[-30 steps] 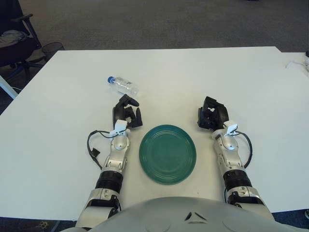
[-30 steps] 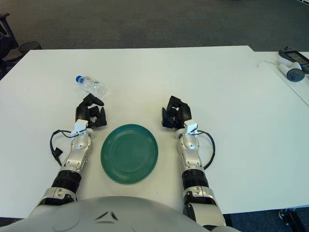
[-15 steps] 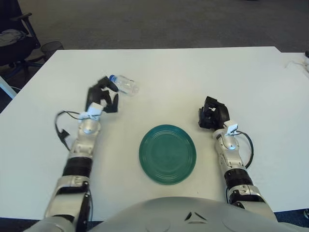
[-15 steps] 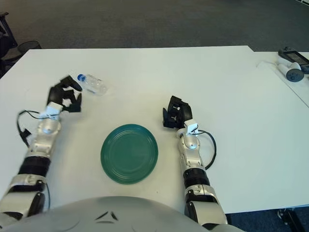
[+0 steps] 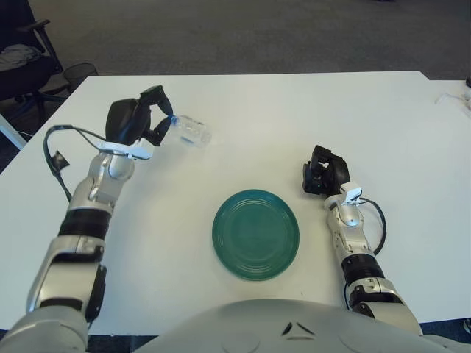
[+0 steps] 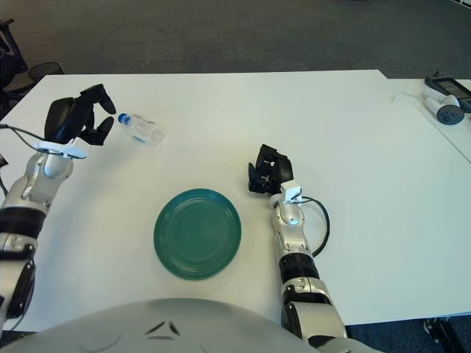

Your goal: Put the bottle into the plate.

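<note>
Your left hand (image 6: 77,118) has swung out from beside the green plate (image 6: 197,233) to the water bottle's (image 6: 141,128) cap end, fingers curled, holding nothing. Its fingers open next. Your right hand (image 6: 265,170) idles right of the plate, curled and empty.

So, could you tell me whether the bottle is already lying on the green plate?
No, the bottle lies on the white table beyond the plate, with the left hand curled beside its cap.

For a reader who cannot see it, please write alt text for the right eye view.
A robot's left hand, fingers curled, is raised just left of a clear bottle that lies on its side on a white table, cap toward the hand. An empty green plate sits nearer the robot, and the right hand shows right of the plate.
</note>
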Tool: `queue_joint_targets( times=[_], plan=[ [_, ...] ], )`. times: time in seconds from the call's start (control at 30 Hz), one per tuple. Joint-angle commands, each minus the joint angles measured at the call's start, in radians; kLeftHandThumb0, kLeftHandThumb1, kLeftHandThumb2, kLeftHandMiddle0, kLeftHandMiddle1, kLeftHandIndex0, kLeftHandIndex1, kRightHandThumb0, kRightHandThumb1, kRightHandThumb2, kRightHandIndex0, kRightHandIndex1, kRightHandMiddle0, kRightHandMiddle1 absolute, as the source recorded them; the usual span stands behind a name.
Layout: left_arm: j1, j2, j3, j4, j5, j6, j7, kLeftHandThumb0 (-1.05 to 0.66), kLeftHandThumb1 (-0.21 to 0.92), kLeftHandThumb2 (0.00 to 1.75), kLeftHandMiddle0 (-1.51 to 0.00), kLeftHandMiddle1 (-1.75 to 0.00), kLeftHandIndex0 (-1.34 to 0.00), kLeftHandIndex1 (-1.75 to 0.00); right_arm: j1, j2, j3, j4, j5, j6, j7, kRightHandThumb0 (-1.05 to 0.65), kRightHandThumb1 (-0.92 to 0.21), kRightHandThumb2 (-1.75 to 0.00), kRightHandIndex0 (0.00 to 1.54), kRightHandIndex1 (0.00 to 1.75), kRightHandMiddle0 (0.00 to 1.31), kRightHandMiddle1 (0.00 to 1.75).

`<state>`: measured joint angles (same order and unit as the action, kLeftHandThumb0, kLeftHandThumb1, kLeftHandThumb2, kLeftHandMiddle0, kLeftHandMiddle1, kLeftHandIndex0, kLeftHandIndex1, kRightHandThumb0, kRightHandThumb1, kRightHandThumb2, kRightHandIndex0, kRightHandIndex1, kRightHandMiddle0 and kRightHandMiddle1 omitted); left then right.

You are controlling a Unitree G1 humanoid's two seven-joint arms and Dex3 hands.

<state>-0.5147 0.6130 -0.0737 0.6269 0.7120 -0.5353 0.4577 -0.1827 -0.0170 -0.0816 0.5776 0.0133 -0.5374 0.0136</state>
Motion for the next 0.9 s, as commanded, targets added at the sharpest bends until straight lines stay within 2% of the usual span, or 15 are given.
queue_joint_targets(
  times=[0.0, 0.2, 0.4, 0.6, 0.7, 0.87],
  plan=[
    [-0.069, 0.059, -0.054, 0.083, 0.082, -0.019, 0.091, -0.47, 0.30, 1.33, -1.17, -1.75, -0.62, -1.75, 0.031, 0.006, 0.002, 0.047, -0.005, 0.024, -0.006, -0.06, -0.25, -1.34, 1.20, 1.75, 1.02, 1.75],
    [-0.166, 0.108, -0.135, 0.199, 0.155, -0.002, 0.130, -0.47, 0.31, 1.33, -1.15, -1.75, -0.61, -1.75, 0.027, 0.006, 0.004, 0.056, -0.005, 0.020, -0.009, -0.06, -0.25, -1.34, 1.20, 1.75, 1.02, 1.75],
    [-0.268, 0.101, -0.223, 0.346, 0.207, 0.032, 0.173, -0.47, 0.32, 1.31, -1.09, -1.75, -0.60, -1.75, 0.024, 0.006, 0.004, 0.062, -0.004, 0.017, -0.010, -0.06, -0.24, -1.34, 1.20, 1.75, 1.02, 1.75],
    [-0.386, 0.067, -0.382, 0.517, 0.331, 0.103, 0.294, -0.45, 0.39, 1.21, -0.93, -1.75, -0.55, -1.75, 0.018, 0.005, 0.003, 0.074, -0.004, 0.012, -0.010, -0.06, -0.24, -1.34, 1.20, 1.75, 1.02, 1.75],
    [-0.434, 0.053, -0.474, 0.592, 0.404, 0.142, 0.349, -0.42, 0.50, 1.08, -0.78, -1.75, -0.47, -1.75, 0.015, 0.005, 0.003, 0.082, -0.004, 0.009, -0.010, -0.06, -0.24, -1.34, 1.20, 1.75, 1.02, 1.75],
    [-0.477, 0.031, -0.563, 0.666, 0.445, 0.182, 0.377, -0.40, 0.62, 0.92, -0.58, -1.75, -0.38, -1.75, 0.012, 0.005, 0.003, 0.090, -0.004, 0.004, -0.011, -0.06, -0.24, -1.34, 1.20, 1.75, 1.02, 1.75]
  ],
)
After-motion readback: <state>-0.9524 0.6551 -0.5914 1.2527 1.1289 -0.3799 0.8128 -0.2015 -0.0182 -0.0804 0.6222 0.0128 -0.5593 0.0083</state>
